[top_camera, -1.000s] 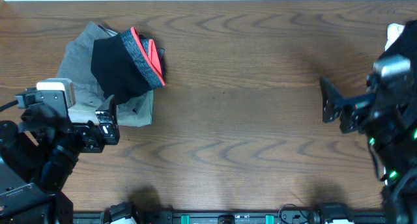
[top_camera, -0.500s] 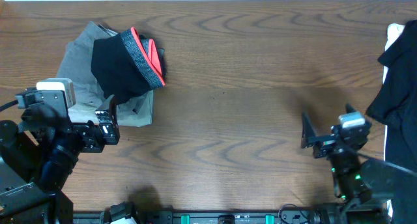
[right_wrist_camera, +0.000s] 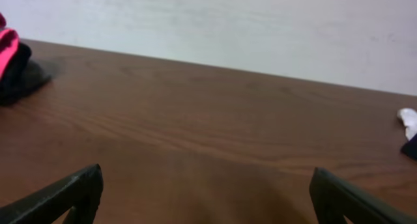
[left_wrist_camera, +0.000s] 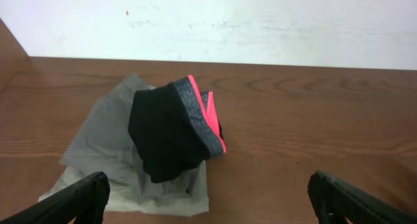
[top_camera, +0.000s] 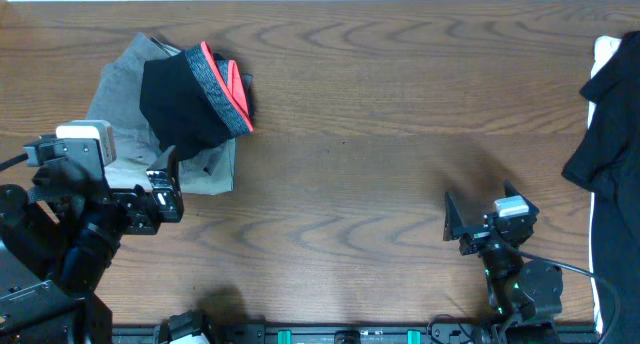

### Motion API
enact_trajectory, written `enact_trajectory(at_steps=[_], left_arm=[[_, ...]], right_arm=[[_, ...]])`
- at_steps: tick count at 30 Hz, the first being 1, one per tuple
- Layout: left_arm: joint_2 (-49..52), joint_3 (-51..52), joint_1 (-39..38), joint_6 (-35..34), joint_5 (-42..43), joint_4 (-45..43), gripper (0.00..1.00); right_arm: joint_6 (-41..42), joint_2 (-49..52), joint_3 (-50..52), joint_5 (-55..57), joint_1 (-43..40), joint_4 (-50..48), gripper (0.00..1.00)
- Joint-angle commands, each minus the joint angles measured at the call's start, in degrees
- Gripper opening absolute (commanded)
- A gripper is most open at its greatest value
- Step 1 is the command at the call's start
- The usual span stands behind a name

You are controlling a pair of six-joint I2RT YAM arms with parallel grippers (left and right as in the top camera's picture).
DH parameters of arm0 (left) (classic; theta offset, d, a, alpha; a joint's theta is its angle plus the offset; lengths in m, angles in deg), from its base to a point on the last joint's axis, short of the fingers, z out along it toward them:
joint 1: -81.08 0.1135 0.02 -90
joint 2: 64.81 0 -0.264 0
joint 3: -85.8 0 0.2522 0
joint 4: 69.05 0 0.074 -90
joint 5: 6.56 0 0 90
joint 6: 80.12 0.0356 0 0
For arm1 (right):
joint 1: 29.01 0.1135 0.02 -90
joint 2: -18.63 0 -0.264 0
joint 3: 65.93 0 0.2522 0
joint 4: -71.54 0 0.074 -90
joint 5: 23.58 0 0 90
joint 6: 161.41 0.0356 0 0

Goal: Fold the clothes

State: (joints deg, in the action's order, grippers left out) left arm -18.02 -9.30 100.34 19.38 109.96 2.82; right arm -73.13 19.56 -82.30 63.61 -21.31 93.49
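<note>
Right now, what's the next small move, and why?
Probably ease the left end effector back: the trousers already lie folded compactly on the grey shorts, and it and the right end effector are both open, empty.

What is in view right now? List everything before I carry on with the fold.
trousers: one, navy-black with a grey waistband edged coral-red, bundled on top of the shorts, far left
shorts: one, grey, under the trousers
dark garment: one, black, right table edge, partly out of view
white item: one, white, far right, too cut off to identify
table: one, brown wood
left end effector: one, black, open, near left, short of the clothes
right end effector: one, black, open, near right, over bare wood
</note>
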Motion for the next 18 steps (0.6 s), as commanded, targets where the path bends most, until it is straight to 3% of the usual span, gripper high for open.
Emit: enact_trajectory(at_steps=[1, 18], left_arm=[[0.2, 0.1, -0.2, 1.0, -0.4, 0.0, 0.98], [0.2, 0.1, -0.2, 1.0, -0.5, 0.0, 0.98]], right_arm=[[0.3, -0.6, 0.5, 2.2, 1.8, -0.3, 0.99], [0.4, -0.6, 0.5, 2.2, 2.3, -0.2, 0.99]])
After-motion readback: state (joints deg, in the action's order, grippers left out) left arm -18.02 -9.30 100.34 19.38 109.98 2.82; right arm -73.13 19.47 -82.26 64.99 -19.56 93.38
